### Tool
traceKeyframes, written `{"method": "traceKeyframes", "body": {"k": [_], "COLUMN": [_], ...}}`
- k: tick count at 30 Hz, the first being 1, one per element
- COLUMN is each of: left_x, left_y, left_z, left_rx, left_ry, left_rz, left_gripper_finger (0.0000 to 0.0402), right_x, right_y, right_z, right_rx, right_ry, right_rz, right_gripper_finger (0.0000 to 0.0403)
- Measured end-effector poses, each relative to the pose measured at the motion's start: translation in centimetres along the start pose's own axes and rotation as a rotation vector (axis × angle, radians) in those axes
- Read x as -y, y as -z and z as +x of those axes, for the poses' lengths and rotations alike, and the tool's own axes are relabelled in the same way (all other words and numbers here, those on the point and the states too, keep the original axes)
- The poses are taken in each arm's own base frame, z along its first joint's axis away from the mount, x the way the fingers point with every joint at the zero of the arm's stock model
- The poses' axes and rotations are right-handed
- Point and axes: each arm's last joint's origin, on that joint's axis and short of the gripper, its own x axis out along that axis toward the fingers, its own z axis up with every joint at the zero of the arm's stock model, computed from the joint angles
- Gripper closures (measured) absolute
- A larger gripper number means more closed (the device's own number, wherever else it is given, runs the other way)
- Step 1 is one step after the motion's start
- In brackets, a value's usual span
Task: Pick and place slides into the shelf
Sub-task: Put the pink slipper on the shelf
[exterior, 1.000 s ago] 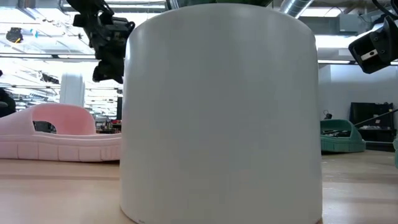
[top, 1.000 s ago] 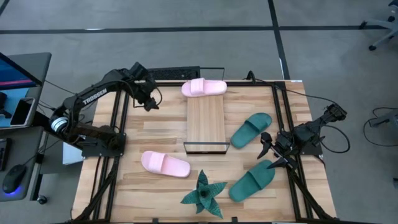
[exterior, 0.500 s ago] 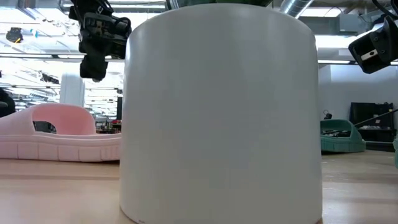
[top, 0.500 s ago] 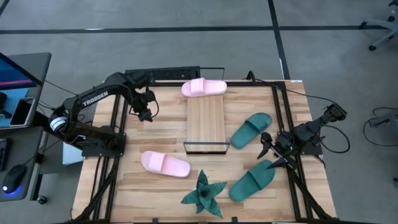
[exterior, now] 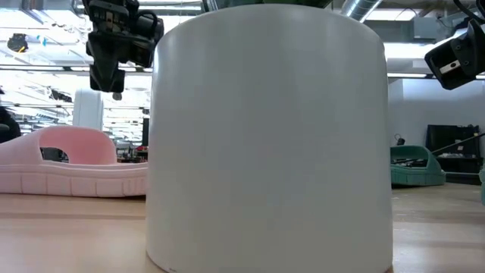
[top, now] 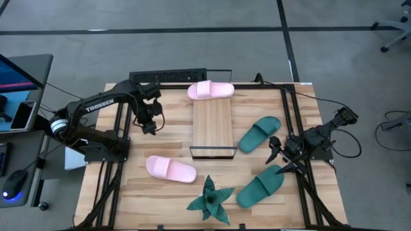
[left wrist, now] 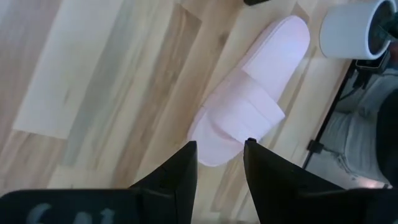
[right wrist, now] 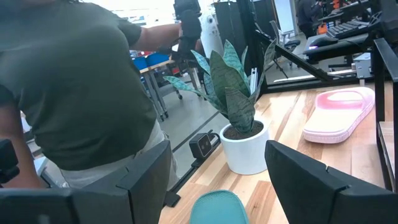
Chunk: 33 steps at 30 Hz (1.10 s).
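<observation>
A: High view first. What's the surface?

B: Light wood plank tabletop (top: pixel 164 138) inside black framing, on a grey floor with dark seam lines. The shelf (top: pixel 212 128) lies mid-table with one slide resting on its slats. This pink slide (top: pixel 210 90) sits at its far end. The second pink slide (top: pixel 170 169) lies near the front on the left side. Two teal slides on the right: one (top: pixel 259 133) just beside the shelf, one (top: pixel 260 185) nearer the front. A spiky plant (top: pixel 210 199) stands at the front edge.

A: Arms?

B: Left gripper (top: pixel 148 126) hangs over bare wood left of the shelf. Right gripper (top: pixel 275 154) sits at the right side between the teal slides.

A: Low view?

B: A white pot (exterior: pixel 269 136) fills most of it. A pink slide (exterior: pixel 72 161) shows left, a teal slide (exterior: pixel 415 167) right, ceiling lights and ducting behind.

A: Left wrist?

B: Fingers (left wrist: pixel 180 174) parted, holding nothing, above planks and a pink slide (left wrist: pixel 252 99).

A: Right wrist?

B: Fingers (right wrist: pixel 149 171) spread wide, empty. Potted plant (right wrist: pixel 233 93), pink slide (right wrist: pixel 339 115), a teal slide's tip (right wrist: pixel 214 208), and a person in a dark green shirt (right wrist: pixel 74 87) at the table's edge.
</observation>
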Motion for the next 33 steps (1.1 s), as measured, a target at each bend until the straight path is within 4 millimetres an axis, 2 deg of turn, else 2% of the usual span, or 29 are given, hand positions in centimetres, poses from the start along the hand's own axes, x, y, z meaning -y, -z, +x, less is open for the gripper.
{"method": "traceKeyframes", "body": {"k": [8,15,23,28,33], "left_x": [2.1,4.3,5.3,5.1,4.5], "left_y": [0.0,1.3,5.1,7.9,9.9], "left_z": [1.1,1.4,-0.2,-1.2,-1.3], "left_rx": [-0.030,0.080,0.277,0.389,0.481], "left_ry": [0.006,0.026,-0.004,-0.019,-0.007], "left_rz": [0.052,0.142,0.166,0.151,0.140], "left_gripper_finger": [0.0283,0.0283,0.0283,0.0283,0.0283], "right_x": [0.0,0.0,0.0,0.0,0.0], "right_y": [0.0,0.0,0.0,0.0,0.0], "right_z": [0.0,0.0,0.0,0.0,0.0], "right_rx": [0.000,0.000,0.000,0.000,0.000], "right_ry": [0.000,0.000,0.000,0.000,0.000], "right_rz": [0.000,0.000,0.000,0.000,0.000], "right_gripper_finger": [0.0149,0.0149,0.0149,0.0149,0.0149]}}
